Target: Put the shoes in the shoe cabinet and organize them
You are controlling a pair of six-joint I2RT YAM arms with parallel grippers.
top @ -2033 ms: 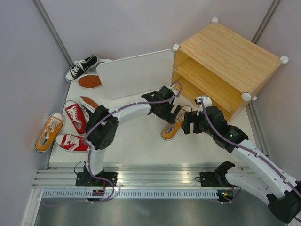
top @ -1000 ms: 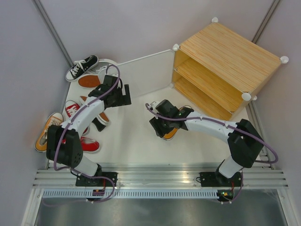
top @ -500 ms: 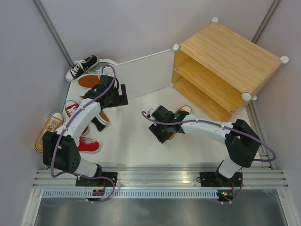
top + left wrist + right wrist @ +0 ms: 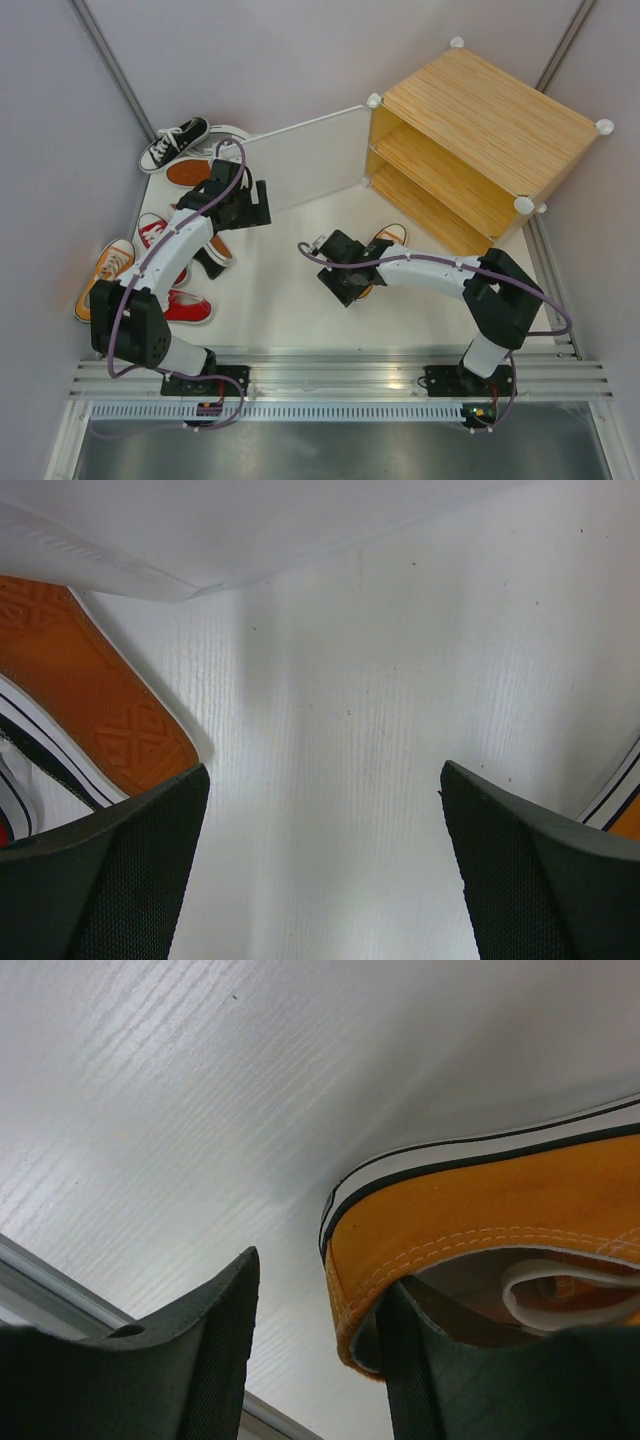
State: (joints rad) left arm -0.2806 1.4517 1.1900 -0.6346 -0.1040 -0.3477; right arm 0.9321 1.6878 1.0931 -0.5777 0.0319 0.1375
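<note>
We see our right gripper [image 4: 318, 1298] loose around the heel of the orange shoe [image 4: 500, 1195], one finger inside, on the table [image 4: 290, 300] near the cabinet [image 4: 490, 110]; our left gripper [image 4: 322, 780] is wide open.

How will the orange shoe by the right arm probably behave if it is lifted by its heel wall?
The orange shoe shows thin stitched canvas at the heel, so that wall will probably bend between the fingers. Held only there, the toe end may sag downward. Its white rubber edge would likely drag, not slide, if pushed.
</note>
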